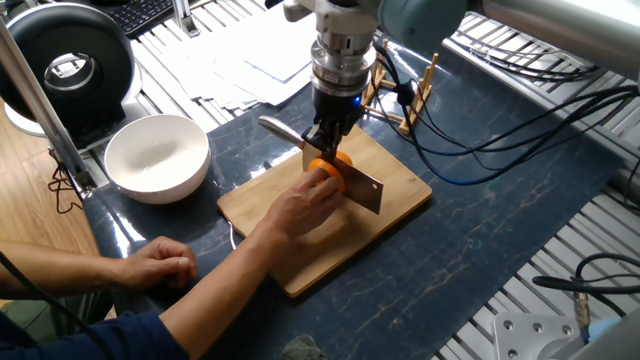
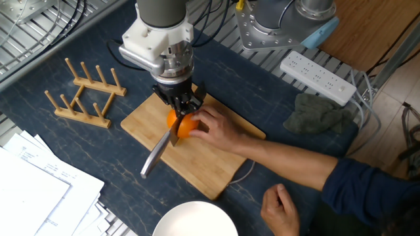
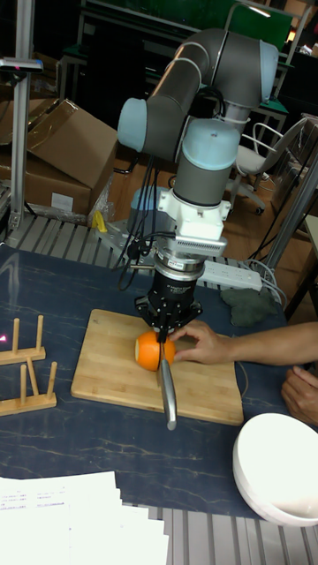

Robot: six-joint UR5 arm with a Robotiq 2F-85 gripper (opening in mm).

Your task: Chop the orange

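The orange [image 1: 330, 168] [image 2: 182, 125] [image 3: 148, 351] sits on a wooden cutting board [image 1: 392, 197] [image 2: 141, 122] [image 3: 102, 371]. A person's hand [image 1: 305, 205] [image 2: 220, 128] [image 3: 201, 342] steadies the fruit from the side. My gripper [image 1: 326, 135] [image 2: 182, 103] [image 3: 168, 328] is directly above it, shut on a cleaver. The cleaver blade [image 1: 365, 188] is sunk deep into the orange, and its handle [image 1: 280, 130] [image 2: 153, 157] [image 3: 169, 393] sticks out to the side. The blade is mostly hidden in the other two views.
A white bowl [image 1: 156, 157] [image 2: 195, 219] [image 3: 278, 468] stands beside the board. A wooden rack [image 2: 82, 95] [image 3: 22, 375] [image 1: 405, 100], papers [image 2: 36, 190], a power strip [image 2: 321, 71] and a grey cloth [image 2: 318, 113] lie around. The person's other hand [image 1: 160, 262] rests on the table.
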